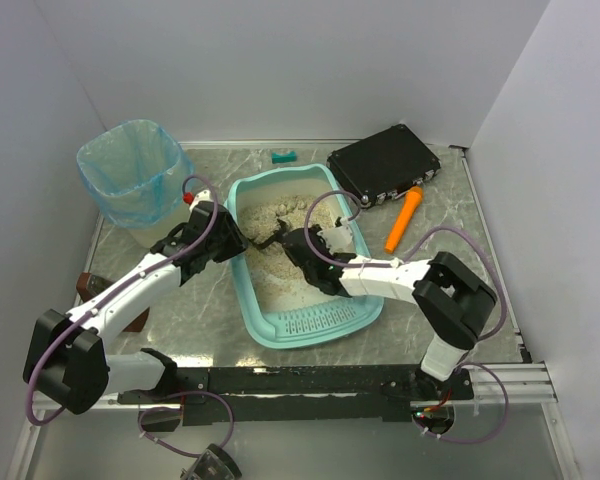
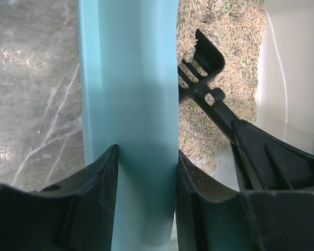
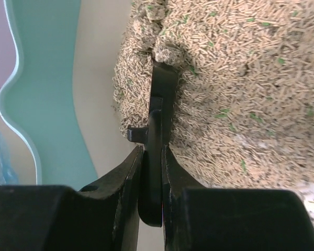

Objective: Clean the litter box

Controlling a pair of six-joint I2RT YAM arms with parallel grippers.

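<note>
Little seemed done: my left gripper (image 2: pixel 146 157) pinched the litter box (image 1: pixel 320 322) wall, my right gripper (image 3: pixel 152 151) clamped the scoop (image 3: pixel 165 89), dug in beside perhaps a clump (image 3: pixel 167 52).

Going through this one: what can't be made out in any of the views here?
- Right wrist: the scoop, held by the right gripper, is edge-on and sunk in the litter; its load is hidden.
- Top: the small teal item behind the litter box is too small to identify.
- Top: the brown object is partly covered by the left arm.
</note>
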